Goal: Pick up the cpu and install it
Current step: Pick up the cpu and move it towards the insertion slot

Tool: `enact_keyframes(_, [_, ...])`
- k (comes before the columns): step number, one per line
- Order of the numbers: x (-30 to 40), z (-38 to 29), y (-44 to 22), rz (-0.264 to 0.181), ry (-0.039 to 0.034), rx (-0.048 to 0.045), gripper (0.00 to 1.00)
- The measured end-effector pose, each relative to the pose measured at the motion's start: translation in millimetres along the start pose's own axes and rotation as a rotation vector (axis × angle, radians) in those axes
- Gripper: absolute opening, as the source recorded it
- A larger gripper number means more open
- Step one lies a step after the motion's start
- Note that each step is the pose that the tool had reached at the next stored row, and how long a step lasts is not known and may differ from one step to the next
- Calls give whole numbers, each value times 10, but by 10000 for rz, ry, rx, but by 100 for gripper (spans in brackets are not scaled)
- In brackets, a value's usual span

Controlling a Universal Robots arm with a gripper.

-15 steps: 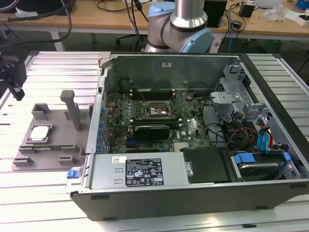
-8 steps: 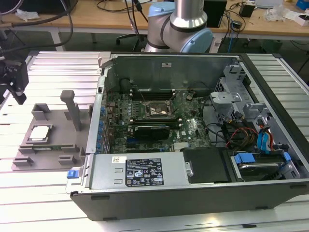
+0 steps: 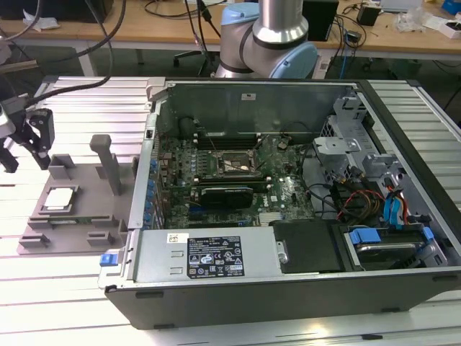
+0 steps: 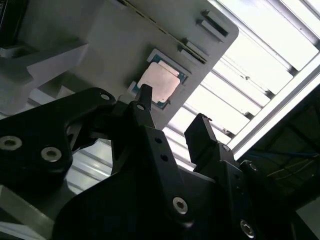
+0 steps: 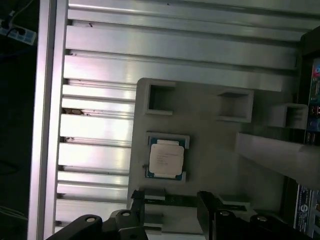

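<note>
**Ops:** Gripper status?

**Me:** My gripper hangs over the slatted aluminium table at the exterior view's left, near the far end of the grey tray. My fingers are spread apart with nothing between them. Both wrist views show the gap clean.

**Ops:** Where's the cpu?

**Me:** The cpu lies flat, silvery top up, in a shallow square recess of the tray. That recess is toward the tray's end at the exterior view's left. In the first wrist view the cpu sits just beyond my fingertips, roughly in line with the gap. In the second wrist view the cpu is near one fingertip. I'm not touching it.

**Ops:** Anything near it?

**Me:** An upright post stands on the tray between the cpu and the open computer case. The case sits just beside the tray, on the exterior view's right.

**Ops:** And inside the case?

**Me:** The motherboard lies flat inside, with the black-framed socket near its middle, well apart from the cpu. My arm rises behind the case.
</note>
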State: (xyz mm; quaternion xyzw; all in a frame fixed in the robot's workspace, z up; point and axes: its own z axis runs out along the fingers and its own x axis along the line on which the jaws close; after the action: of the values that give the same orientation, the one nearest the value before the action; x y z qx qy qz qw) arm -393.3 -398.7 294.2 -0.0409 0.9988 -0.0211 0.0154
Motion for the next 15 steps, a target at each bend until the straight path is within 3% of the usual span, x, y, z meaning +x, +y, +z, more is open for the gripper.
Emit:
enact_keyframes(14, [7,281,23,-13,-2,-8,54])
enact_keyframes(15, [8,332,29,-16,-2,-8,54])
